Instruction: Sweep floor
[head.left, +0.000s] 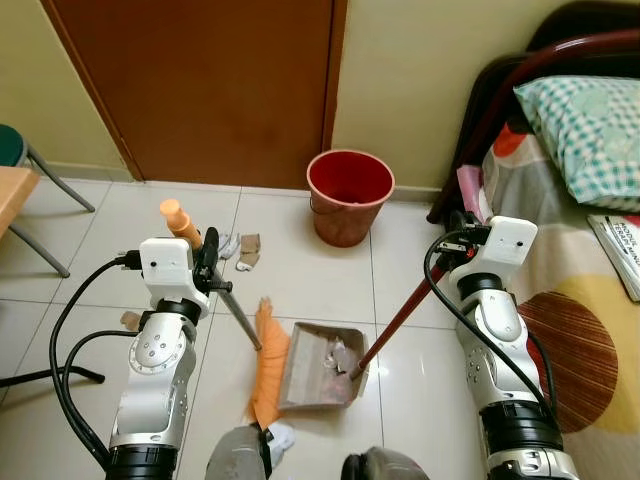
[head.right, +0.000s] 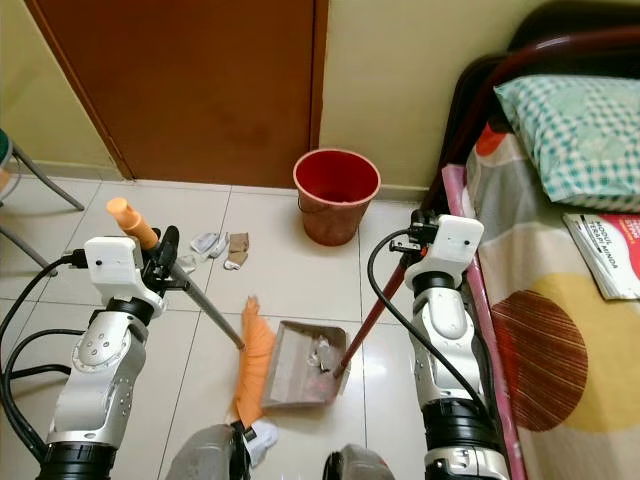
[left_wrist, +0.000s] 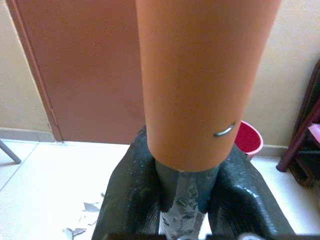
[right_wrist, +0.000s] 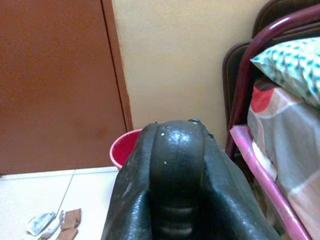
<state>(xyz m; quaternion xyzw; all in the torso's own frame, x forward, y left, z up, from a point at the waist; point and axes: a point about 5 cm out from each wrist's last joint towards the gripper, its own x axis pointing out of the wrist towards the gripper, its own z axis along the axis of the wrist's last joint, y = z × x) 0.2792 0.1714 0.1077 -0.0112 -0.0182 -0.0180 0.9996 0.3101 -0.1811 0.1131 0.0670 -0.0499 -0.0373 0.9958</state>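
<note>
While left gripper (head.left: 207, 262) clamps broom handle (head.left: 232, 308) just below orange cap, orange bristles (head.left: 268, 362) rest on tile floor (head.left: 300, 270) against left edge of dustpan (head.left: 315, 368). Right gripper (head.left: 455, 232) closed around dustpan's red handle (head.left: 400, 318). Pan sits flat between arms, paper scraps (head.left: 338, 354) inside. Socks lie beyond broom, near door (head.left: 210, 80). Red bucket (head.left: 349, 195) by wall, bed (head.left: 585, 250) at right.

Open tiles lie between the broom (head.left: 268, 365) and the door (head.left: 210, 80), broken by socks and the red bucket (head.left: 349, 195), while the bed (head.left: 575, 290) walls off the right and a stool leg (head.left: 55, 185) intrudes at left.
</note>
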